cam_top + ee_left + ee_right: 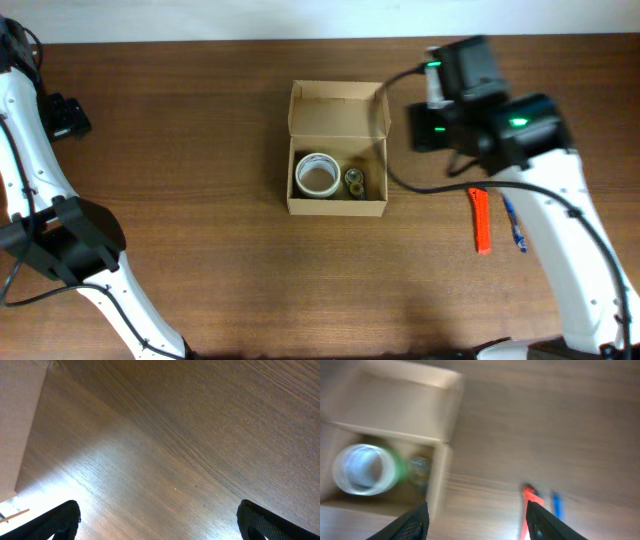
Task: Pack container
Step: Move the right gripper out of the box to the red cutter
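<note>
container [337,208] sits mid-counter [200,250], flap lid thrown back so the top is free for loading. white tape roll [317,175] and smaller greenish roll [355,182] lie inside. right end effector [477,525] hangs just right of it, fingers apart, nothing between, probably heading for orange tool [481,220] or blue pen [514,225]. left end effector [160,527] spread wide at far left, out of the way.

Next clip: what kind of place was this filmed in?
Probably a robot lab or test bench rather than a real packing line: a wooden table against a pale wall, one small cardboard box holding a white tape roll, and an orange tool and a blue pen laid beside it.
</note>
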